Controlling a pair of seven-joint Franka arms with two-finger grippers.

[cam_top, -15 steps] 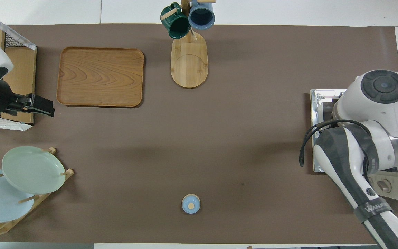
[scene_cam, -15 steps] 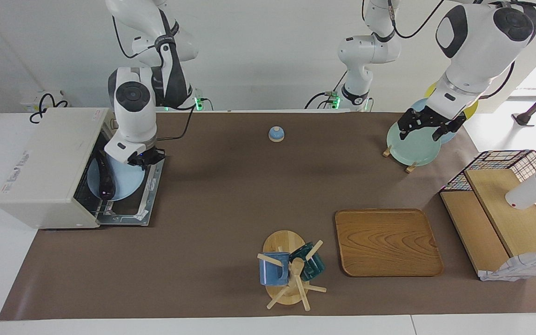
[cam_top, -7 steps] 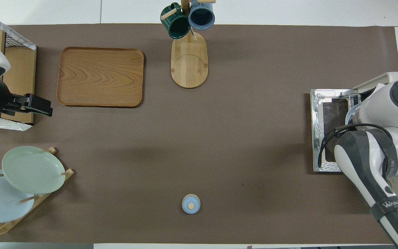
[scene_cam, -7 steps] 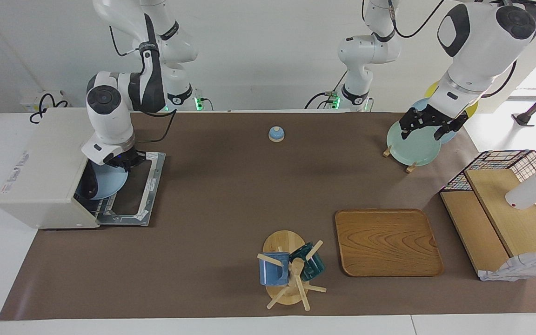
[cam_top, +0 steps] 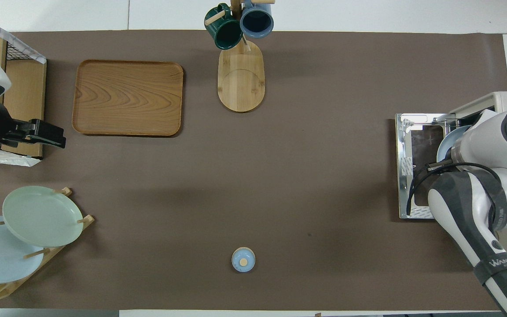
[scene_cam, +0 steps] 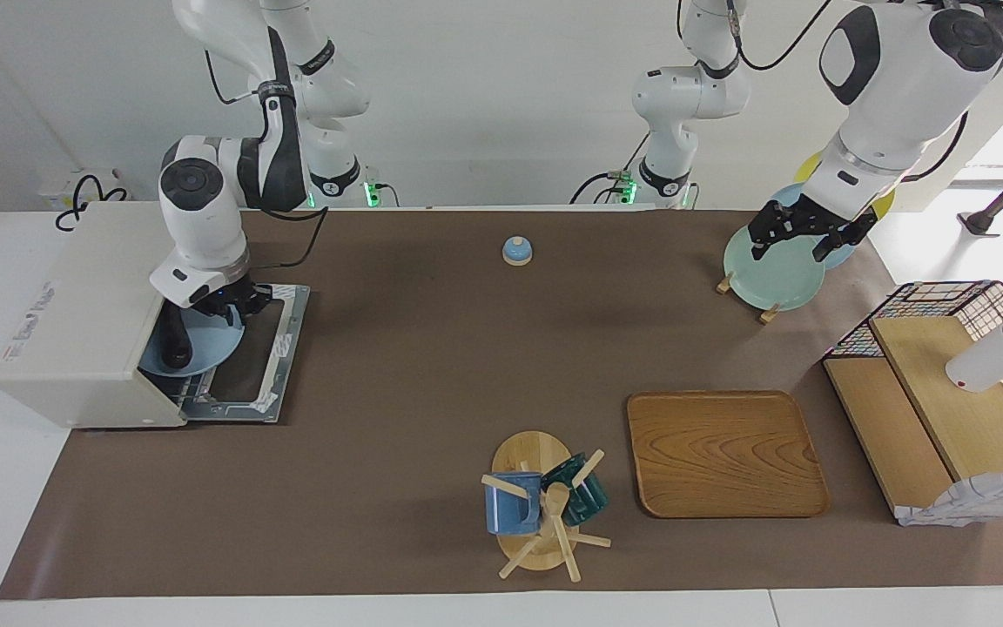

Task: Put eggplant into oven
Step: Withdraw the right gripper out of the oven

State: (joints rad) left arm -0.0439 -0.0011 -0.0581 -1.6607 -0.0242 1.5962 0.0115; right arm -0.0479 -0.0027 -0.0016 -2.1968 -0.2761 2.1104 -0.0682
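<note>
The right gripper (scene_cam: 225,306) hangs over the blue plate (scene_cam: 205,347) bearing the eggplant (scene_cam: 175,341) at the oven (scene_cam: 75,305) mouth; I cannot tell its grip; the plate ought to slide fully inside, level. The left gripper (scene_cam: 802,237), spread wide, waits beside the plate rack (scene_cam: 767,309) at the table's corner.

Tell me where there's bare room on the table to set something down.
The widest bare patch is mid-table, bordered by the bell, mug stand, tray and oven door. The tray is bare too. It is crowded at the oven mouth, where the right gripper is over the plate with the eggplant.
</note>
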